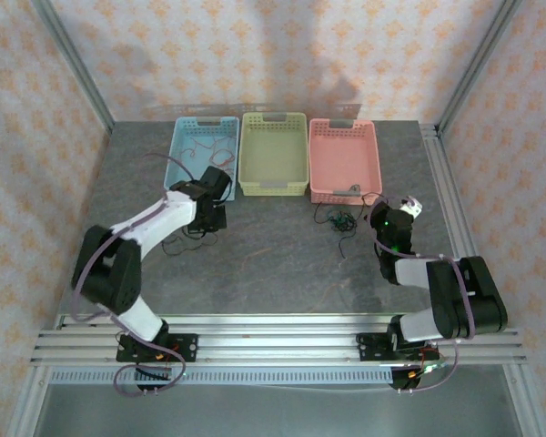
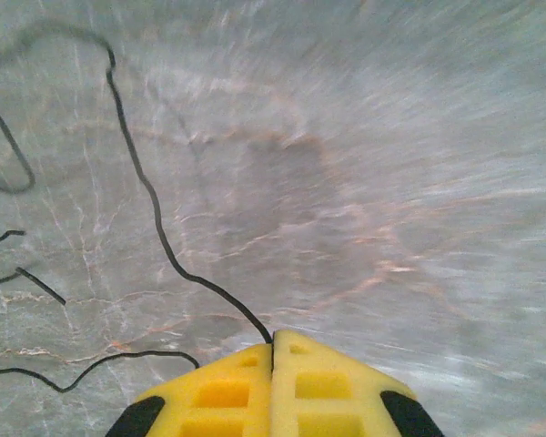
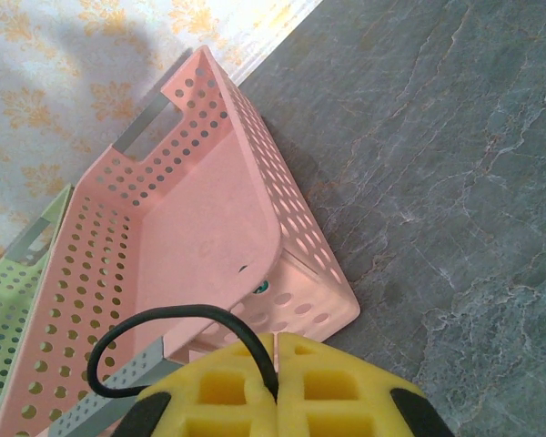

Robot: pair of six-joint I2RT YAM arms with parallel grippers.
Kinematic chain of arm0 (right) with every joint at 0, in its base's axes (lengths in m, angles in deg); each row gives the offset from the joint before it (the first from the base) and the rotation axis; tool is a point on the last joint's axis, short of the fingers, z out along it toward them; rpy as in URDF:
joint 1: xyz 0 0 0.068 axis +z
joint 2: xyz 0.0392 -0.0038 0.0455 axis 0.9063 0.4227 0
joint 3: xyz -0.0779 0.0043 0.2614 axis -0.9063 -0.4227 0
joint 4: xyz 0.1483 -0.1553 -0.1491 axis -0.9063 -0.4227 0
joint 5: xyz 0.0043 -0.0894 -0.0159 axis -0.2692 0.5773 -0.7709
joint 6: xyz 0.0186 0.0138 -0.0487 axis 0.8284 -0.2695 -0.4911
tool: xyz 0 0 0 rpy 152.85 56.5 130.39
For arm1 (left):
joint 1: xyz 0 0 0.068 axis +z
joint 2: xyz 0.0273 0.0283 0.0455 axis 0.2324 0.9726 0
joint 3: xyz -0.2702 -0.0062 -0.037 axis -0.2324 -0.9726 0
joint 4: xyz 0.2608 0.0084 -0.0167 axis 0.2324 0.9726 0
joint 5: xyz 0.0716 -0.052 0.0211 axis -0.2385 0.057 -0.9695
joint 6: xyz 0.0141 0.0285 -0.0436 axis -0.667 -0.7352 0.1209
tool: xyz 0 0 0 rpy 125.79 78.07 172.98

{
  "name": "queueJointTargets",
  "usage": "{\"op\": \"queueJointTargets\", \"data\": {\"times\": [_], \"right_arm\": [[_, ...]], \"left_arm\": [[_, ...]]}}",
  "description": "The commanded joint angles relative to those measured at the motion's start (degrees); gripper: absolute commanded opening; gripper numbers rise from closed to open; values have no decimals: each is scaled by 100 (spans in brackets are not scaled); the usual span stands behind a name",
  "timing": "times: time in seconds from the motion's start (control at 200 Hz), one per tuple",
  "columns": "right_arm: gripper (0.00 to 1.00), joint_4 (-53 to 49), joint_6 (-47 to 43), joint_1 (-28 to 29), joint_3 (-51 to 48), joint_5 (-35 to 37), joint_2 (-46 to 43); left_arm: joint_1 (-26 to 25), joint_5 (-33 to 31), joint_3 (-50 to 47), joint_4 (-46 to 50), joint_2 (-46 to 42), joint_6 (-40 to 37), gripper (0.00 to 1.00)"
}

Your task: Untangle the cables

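The left jaws were clenched on a black cable [image 2: 155, 209] before the blue basket [image 1: 206, 120], toward the bench's far-left corner. The right jaws gripped a second black cable [image 3: 146, 319] beside the pink basket [image 3: 209, 209].

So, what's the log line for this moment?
left hand: shut on thin black cable | right hand: shut on looped black cable

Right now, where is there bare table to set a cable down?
Bare: the grey stone-look tabletop between the arms, before the yellow-green perforated basket. Crowded: the thin dark cable tangle before the pink perforated basket, and black strands beside the left arm.
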Motion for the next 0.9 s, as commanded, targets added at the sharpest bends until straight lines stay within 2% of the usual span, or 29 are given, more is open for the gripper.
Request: {"op": "queueJointTargets", "data": {"times": [0.0, 0.14, 0.29, 0.46, 0.671, 0.751, 0.896], "right_arm": [[0, 224, 72, -2, 141, -48, 50], [0, 214, 74, -2, 142, -45, 52], [0, 227, 72, -2, 151, -74, 63], [0, 225, 83, -2, 150, -92, 76], [0, 233, 84, -2, 173, -125, 115], [0, 234, 94, -3, 182, -153, 118], [0, 234, 82, -2, 179, -173, 128]], "left_arm": [[-344, 98, 292, -282, -686, 133, 0], [-531, 227, 1594, 64, -1004, 154, 0], [-531, 162, 3498, 359, -744, 45, 0], [-528, 36, 5888, 497, 251, -140, 0], [-511, 44, 8778, 455, 2181, -442, 0], [-490, 224, 9223, 148, 2789, -531, 0], [-390, 680, 9171, -570, 3672, -725, 0]]}}
